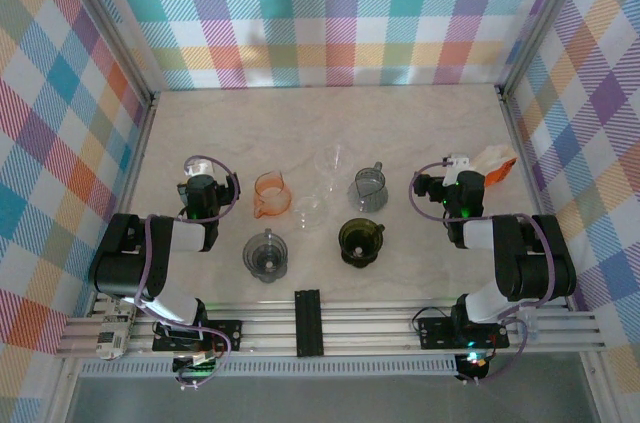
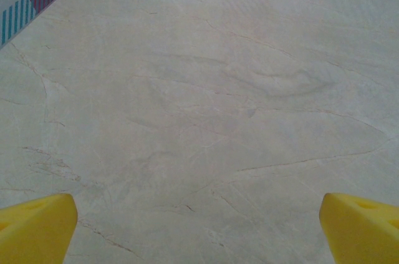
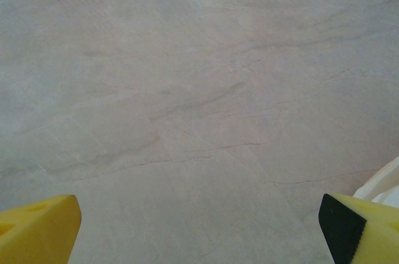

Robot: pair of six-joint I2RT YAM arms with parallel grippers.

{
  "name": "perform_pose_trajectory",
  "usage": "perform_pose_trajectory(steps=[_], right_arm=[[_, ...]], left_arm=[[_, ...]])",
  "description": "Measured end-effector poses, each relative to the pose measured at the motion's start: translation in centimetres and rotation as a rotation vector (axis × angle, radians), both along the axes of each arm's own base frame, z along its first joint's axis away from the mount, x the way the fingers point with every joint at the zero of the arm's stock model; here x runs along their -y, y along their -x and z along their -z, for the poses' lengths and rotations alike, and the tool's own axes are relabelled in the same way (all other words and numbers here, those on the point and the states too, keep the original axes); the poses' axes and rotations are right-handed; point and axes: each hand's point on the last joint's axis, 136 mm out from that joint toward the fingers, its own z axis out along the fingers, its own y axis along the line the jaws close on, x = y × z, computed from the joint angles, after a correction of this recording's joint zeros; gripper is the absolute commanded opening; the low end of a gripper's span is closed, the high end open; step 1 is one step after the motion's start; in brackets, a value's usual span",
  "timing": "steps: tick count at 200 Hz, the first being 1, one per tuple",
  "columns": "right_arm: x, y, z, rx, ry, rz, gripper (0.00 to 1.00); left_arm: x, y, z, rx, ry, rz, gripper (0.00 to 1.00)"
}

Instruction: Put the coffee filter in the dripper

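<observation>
Clearance ahead; both sets of jaws spread wide, holding nothing.
Left gripper (image 2: pixel 199 231): bare table (image 2: pixel 206 89) in front up to the far wall (image 1: pixel 330 13), orange dripper (image 1: pixel 270 193) off its right. Right gripper (image 3: pixel 199 229): coffee filter (image 3: pixel 389 183) just beside its right finger, side wall (image 1: pixel 580 93) close beyond, grey dripper (image 1: pixel 368 186) off its left.

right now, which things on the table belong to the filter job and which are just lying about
Job: filter pack; one dripper, unclear which: orange dripper, grey dripper, green dripper, smoky dripper.
Lying about: the remaining drippers; clear cup; second clear cup.
</observation>
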Motion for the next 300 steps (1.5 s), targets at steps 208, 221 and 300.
perform_pose_trajectory(steps=[208,221,300], right_arm=[[5.9,3.1,-3.2,-0.233,-0.289,0.608,0.99],[5.1,3.3,-2.6,-0.258,-0.308,0.568,0.99],[-1.8,2.5,-3.9,-0.358,-0.477,0.226,0.99]], left_arm=[[-6.3,6.6,-12.6,0.124,0.539,-0.664,1.00],[-6.1,6.8,-12.5,0.120,0.579,-0.663,1.00],[-1.1,5.9,-13.2,0.114,0.819,-0.384,1.00]])
